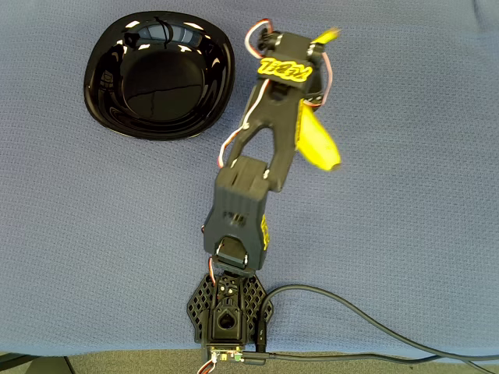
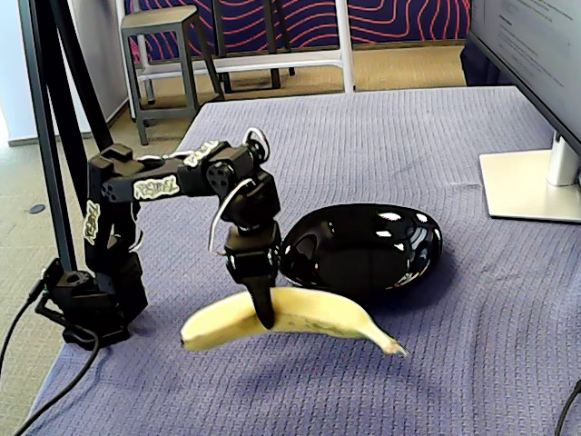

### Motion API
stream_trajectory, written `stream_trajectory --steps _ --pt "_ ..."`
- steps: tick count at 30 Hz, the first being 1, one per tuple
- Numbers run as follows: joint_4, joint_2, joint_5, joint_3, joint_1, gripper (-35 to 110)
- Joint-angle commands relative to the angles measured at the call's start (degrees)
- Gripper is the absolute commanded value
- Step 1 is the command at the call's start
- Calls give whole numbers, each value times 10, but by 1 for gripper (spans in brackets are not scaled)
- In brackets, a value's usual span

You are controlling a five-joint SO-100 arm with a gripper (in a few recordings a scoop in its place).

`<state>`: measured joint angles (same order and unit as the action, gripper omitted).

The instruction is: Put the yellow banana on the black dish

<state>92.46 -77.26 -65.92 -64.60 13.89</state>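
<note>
Claw: the claw (image 2: 264,313) points straight down and is clamped around the middle of the yellow banana (image 2: 300,318), its dark fingers crossing the fruit's near side in the fixed view.
Banana vs claw: the fruit hangs crosswise under the claw, one end out to each side, lifted clear of the counter (image 2: 436,363) (a soft shadow lies on the cloth beneath it).
Banana look: bright yellow, gently curved, tapering to a dark tip at picture right; in the overhead view most of it is hidden under the arm (image 1: 269,132).
Dish: the black dish (image 2: 363,245) sits just behind and to the right of the claw in the fixed view, glossy, apart from the banana.
</note>
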Motion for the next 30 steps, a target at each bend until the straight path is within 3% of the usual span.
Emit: stream_trajectory --steps 1,7,17,30 --pt "26 -123 4 -46 -43 0" --pt "28 -155 -40 -57 -138 0" --pt "47 -71 -118 77 -287 0" --pt "88 138 -135 286 -315 0"
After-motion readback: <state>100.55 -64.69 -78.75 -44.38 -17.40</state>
